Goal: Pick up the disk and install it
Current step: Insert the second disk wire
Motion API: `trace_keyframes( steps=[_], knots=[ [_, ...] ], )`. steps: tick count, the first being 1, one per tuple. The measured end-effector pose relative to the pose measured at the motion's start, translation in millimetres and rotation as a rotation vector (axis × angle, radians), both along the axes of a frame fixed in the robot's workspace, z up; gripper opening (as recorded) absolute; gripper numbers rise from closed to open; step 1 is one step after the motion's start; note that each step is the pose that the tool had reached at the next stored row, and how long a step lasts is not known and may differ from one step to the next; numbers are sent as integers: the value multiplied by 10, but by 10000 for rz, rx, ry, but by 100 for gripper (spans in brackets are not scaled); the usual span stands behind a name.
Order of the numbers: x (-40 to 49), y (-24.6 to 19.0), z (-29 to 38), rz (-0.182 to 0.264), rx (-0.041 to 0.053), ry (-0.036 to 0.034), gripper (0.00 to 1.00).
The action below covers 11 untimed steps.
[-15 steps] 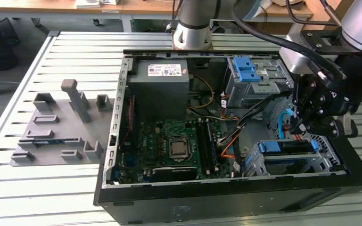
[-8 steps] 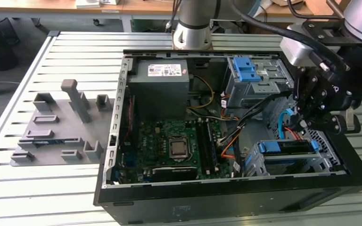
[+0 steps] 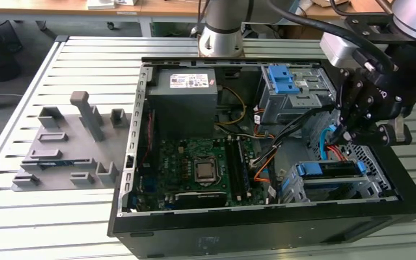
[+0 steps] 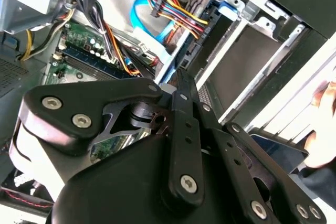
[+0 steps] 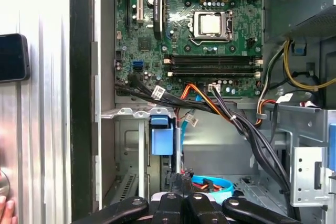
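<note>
One open computer case is seen lying on a slatted table. Above its drive cage the gripper is held, fingers drawn together with nothing between them. The disk is seated in that cage, blue carrier showing. It is judged stiff, fairly heavy and shock-sensitive, best gripped by its long edges

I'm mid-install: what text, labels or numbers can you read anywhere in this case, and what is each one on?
Nothing reads well enough to quote.
white sticker on the power-supply box: printed lines and a red mark, too small to read.
motherboard: white markings, too small to read.
white tags on the black cables: too small to read.
</note>
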State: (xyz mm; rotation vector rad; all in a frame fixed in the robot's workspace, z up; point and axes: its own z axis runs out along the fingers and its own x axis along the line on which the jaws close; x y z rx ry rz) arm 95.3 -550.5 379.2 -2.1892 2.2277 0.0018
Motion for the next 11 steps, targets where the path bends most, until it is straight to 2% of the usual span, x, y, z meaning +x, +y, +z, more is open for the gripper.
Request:
trace_keyframes(
  steps=[5, 11],
  knots=[
    [0, 60, 11, 0, 2, 0, 11],
    [1, 102, 35, 0, -1, 0, 11]
  ],
)
